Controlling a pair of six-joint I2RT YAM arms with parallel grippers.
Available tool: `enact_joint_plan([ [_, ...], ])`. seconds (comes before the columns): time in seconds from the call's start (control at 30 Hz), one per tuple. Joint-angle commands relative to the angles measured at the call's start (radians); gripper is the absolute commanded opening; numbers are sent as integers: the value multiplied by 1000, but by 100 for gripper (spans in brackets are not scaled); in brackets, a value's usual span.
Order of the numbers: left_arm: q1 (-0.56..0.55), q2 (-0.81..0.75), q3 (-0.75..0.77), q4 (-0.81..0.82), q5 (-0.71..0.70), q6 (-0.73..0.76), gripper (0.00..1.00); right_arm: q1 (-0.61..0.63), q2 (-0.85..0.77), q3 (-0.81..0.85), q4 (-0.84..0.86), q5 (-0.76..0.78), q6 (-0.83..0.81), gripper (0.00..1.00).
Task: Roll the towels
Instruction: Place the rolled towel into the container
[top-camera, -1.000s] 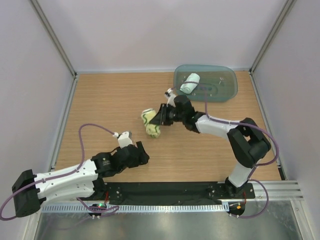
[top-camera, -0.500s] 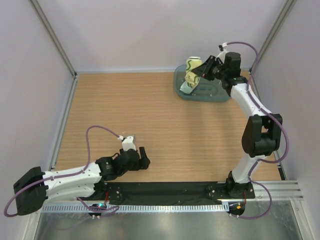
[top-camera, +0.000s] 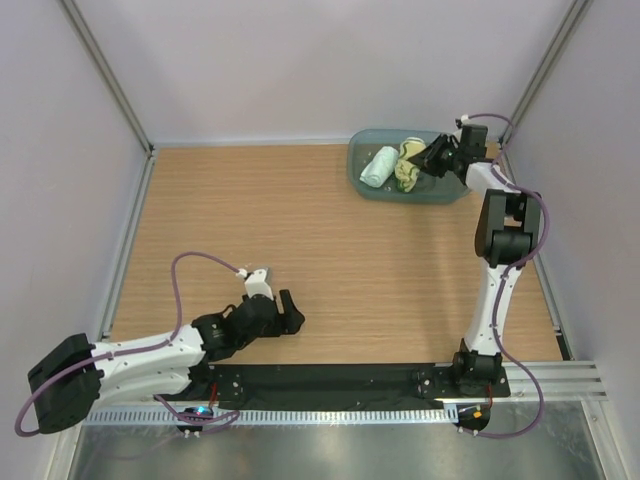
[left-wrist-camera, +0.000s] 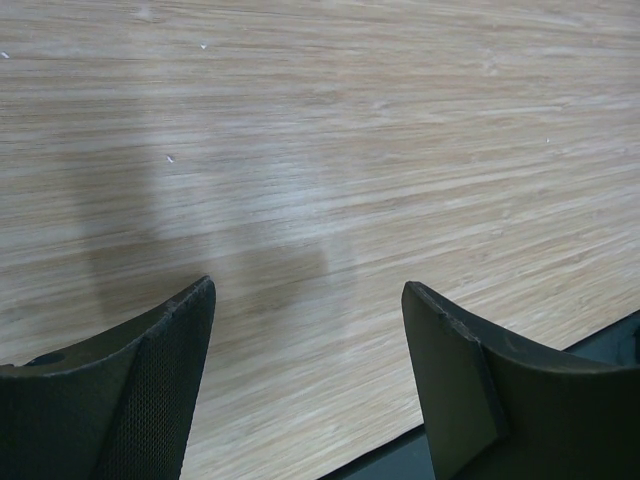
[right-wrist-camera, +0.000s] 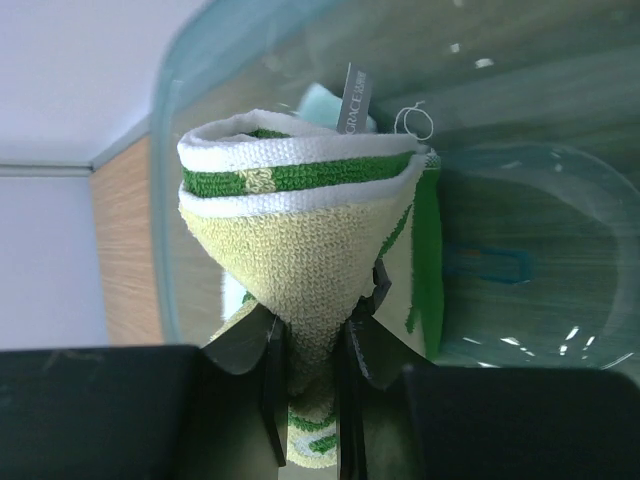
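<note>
Two towels: state their position. — INSPECTOR

Both are in the translucent teal plastic tray at the far right of the table. The plain mint towel lies as a short soft cylinder. The yellow towel is just beside it. — TECHNICIAN

Change since the previous frames? — INSPECTOR

One second ago the yellow towel was mid-table at the right gripper. Half a second ago it hung above the tray's far rim. It is now held lower, inside the tray. The left arm has barely shifted. — TECHNICIAN

Claw states? — INSPECTOR

The right gripper pinches the yellow towel, a looped terry roll with green edging and a woven label at its top. The left gripper is spread wide, low over the wood-grain table, and its dark pads are finely textured. — TECHNICIAN
</note>
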Motion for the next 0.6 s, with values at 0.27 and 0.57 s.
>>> enact_joint_plan([
  [0.27,56,76,-1,58,76,23,75,-25,157,208,-294,87,-167,1],
  [0.57,70,144,25,83,98,31,73,64,197,338,-526,318,-325,2],
])
